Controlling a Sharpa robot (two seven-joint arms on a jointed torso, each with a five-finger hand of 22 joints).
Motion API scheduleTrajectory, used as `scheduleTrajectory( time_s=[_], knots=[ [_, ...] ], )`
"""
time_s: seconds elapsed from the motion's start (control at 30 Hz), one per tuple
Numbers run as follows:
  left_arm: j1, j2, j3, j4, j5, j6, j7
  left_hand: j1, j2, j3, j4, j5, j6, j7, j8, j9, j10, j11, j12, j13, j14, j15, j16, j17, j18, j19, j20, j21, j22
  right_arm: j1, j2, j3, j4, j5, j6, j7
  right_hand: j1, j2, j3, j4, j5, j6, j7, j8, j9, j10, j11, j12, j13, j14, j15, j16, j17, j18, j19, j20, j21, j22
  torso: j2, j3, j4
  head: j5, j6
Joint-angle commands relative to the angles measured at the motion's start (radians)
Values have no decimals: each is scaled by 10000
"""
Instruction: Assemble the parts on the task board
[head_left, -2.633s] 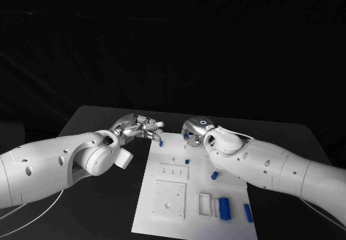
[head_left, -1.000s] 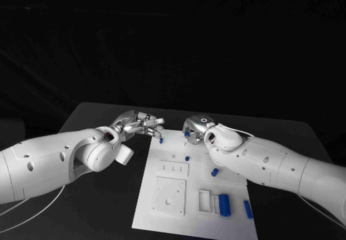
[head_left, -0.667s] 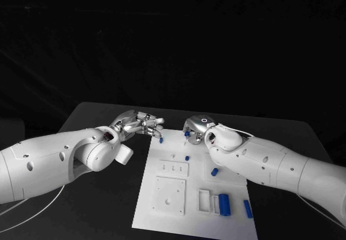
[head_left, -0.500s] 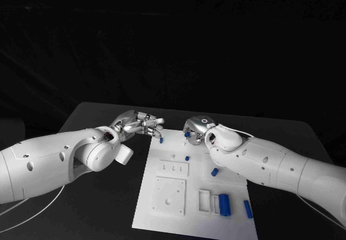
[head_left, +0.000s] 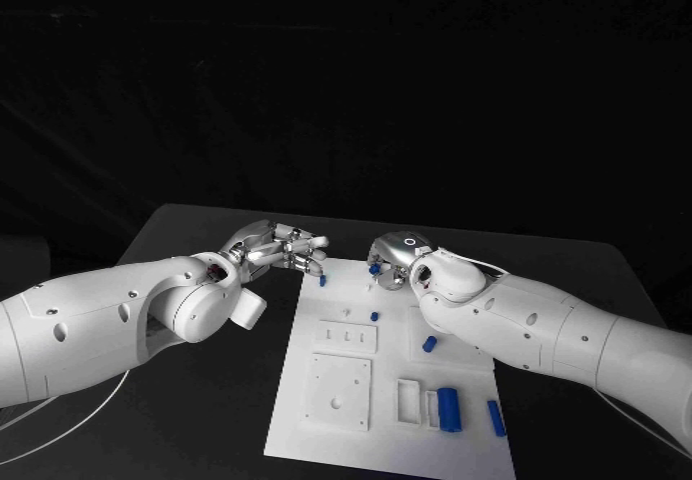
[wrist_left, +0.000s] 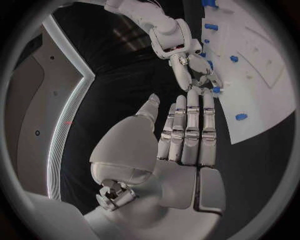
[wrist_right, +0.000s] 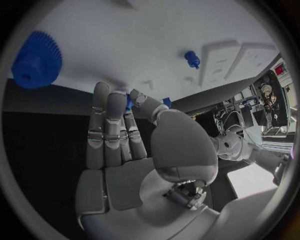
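Head view: board (head_left: 378, 400), white, lies mid-counter (head_left: 188, 240). Both hands sit at the board's far edge. Left hand (head_left: 277, 248) just off the far left corner, fingers extended toward a small blue peg (head_left: 322, 281) on the board near that corner. Right hand (head_left: 392, 262) over the far edge, fingers curled down; something blue (head_left: 374, 268) shows at its fingers.

More blue parts on the board: a small one (head_left: 375, 316) near the middle, another (head_left: 428, 345) toward the right edge, a larger cylinder (head_left: 449, 409) beside a white slotted block (head_left: 408, 402), a thin bar (head_left: 496, 418) at the near right.

Left wrist view: left hand (wrist_left: 187, 135) empty, fingers straight and side by side, thumb apart, tips reaching the board's (wrist_left: 262, 95) edge. It also shows the right hand (wrist_left: 201, 70) pinching a blue piece (wrist_left: 216, 90) at the board — plainer here than from the head.

Right wrist view: right hand (wrist_right: 125, 135), fingers close together, a blue bit (wrist_right: 129, 104) between fingers and thumb. A blue gear (wrist_right: 37, 60) lies at the board's (wrist_right: 125, 45) edge, plus a small blue peg (wrist_right: 192, 59); the head view hides the gear.
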Motion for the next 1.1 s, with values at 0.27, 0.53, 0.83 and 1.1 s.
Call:
scheduleTrajectory(
  time_s=[0.27, 0.53, 0.83, 1.1],
  knots=[
    [11, 6, 6, 6, -7, 180, 60, 50, 1, 14, -56, -14, -47, 37, -40, -6, -53, 7, -40, -12, 55, 15, -61, 14, 100, 60, -9, -41, -15, -1, -27, 1, 57, 243, -169, 136, 59, -262, -1287, 157, 448, -502, 19, 15, -12, -678, 162, 60, -4, 1, 155, -27, -17, 146, 303, 127, -514, -348, -2, 0, -1, 4, -3],
    [11, -8, 6, -20, -7, 181, 59, 50, 1, 14, -56, -14, -47, 37, -40, -6, -53, 7, -40, -12, 55, 15, -61, 14, 100, 60, -9, -41, -15, -5, -110, 1, 222, 360, -362, 225, 282, -152, -2123, 259, 573, -638, -22, 18, -12, -806, 179, 44, -9, 8, 160, -35, -41, 113, 593, 135, -927, -758, 6, 0, -2, 1, -3],
    [11, -2, 6, -62, -7, 185, 47, 52, -3, 7, -55, -17, -64, 42, -42, -7, -69, 12, -41, -12, 53, 19, -80, 15, 102, 57, -5, -46, -28, -29, -195, 1, 379, 353, -545, 207, 291, -90, -1967, 203, 533, -602, -14, 14, -13, -609, 145, 34, -13, 4, 127, -31, -43, 80, 655, 81, -1012, -799, -6, 0, 4, -19, 1],
    [11, -23, 6, -73, -7, 175, 38, 52, -3, 7, -55, -17, -64, 42, -42, -7, -69, 12, -41, -12, 53, 19, -80, 15, 102, 57, -5, -46, -28, -70, -305, 2, 486, 318, -636, 131, 55, -173, -1180, 44, 491, -556, -10, 17, -11, -351, 93, 41, -9, 2, 91, -13, -8, 62, 533, 18, -832, -467, 2, -7, -3, -24, 9]
  ],
)
